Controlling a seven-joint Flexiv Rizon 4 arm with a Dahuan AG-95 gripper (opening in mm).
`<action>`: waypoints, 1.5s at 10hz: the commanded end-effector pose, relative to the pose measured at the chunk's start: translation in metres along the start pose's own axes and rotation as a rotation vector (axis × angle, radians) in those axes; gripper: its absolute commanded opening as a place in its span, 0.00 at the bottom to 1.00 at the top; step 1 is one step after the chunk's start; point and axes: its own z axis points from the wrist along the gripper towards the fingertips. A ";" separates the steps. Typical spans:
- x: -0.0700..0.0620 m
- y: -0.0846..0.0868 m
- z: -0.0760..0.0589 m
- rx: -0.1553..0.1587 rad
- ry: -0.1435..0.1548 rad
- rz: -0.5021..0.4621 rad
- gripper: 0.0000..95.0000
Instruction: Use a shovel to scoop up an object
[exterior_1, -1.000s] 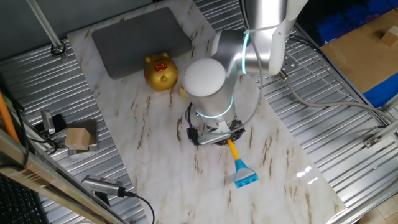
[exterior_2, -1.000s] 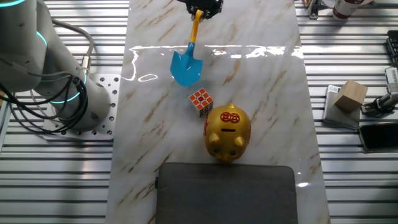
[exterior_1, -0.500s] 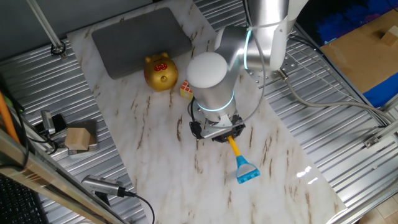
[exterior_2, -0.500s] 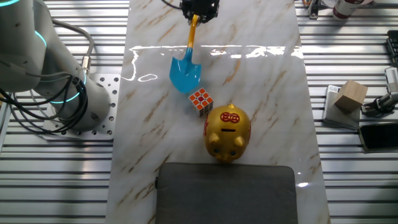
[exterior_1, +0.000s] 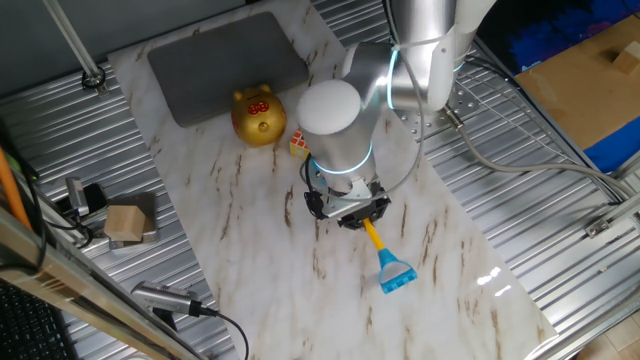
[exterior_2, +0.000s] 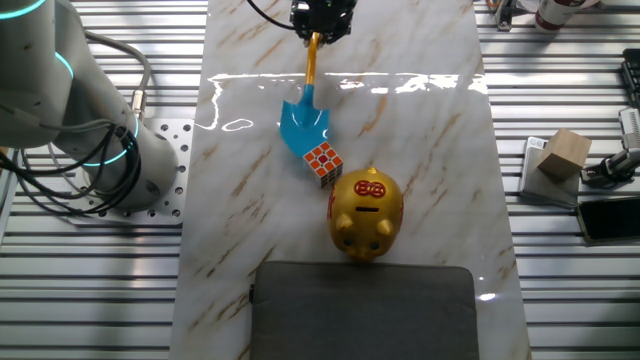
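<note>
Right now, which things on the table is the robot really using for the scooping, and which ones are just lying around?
Being used:
- the shovel, held by its yellow shaft
- the puzzle cube, right at the blade's tip
- the pincer, shut on the shovel

Just lying about:
- the golden pig bank
- the grey pad
- the wooden block, off the marble top

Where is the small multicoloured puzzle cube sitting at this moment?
In the other fixed view, the small multicoloured puzzle cube sits mid-table on the marble top, at the tip of the light-blue shovel blade and just up-left of the golden pig-shaped bank.
</note>
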 end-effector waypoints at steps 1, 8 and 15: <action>0.001 -0.010 -0.002 0.013 0.002 -0.032 0.00; -0.007 -0.021 -0.007 0.003 -0.014 0.010 0.00; -0.012 0.012 -0.001 0.001 -0.017 0.011 0.00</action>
